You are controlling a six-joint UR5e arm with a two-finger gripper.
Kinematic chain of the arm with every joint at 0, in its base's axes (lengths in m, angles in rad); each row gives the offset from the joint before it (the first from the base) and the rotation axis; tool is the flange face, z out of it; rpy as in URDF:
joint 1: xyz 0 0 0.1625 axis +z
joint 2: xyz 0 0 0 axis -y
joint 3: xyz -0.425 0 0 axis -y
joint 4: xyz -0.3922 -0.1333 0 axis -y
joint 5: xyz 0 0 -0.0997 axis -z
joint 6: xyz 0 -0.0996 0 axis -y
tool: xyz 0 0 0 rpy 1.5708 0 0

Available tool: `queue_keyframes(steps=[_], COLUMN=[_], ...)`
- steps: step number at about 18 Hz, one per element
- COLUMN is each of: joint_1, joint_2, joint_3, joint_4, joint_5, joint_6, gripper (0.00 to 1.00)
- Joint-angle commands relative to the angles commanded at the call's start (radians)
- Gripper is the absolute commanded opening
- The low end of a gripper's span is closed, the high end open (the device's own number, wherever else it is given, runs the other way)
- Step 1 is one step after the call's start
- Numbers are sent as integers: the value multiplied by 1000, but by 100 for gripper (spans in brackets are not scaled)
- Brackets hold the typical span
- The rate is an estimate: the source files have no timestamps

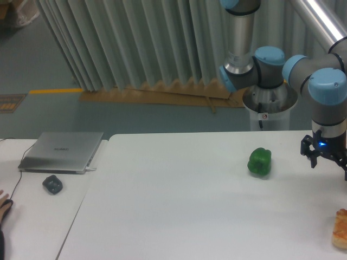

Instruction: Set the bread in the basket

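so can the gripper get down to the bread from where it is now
Probably yes. The gripper hangs above the table at the right edge, and the bread lies just below and nearer the camera with nothing between them. The green pepper sits well off to the side.

Light was even and slightly dim, with a cool bluish cast. The white desk (179,216) showed only a faint shadow beneath the green pepper (259,161). The whole frame looked soft and grainy.

On the white table (179,206), the gripper (328,161) hangs above the bread (341,228), green pepper (259,161) beside.
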Motion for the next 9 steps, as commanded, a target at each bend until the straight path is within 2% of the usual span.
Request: queue_keyframes(steps=[1,9], joint_1=[-1,1], joint_2=[-5,-8], joint_3=[-1,6], joint_4=[23,23], joint_5=[1,4], joint_6=[-19,-25], gripper=[100,100])
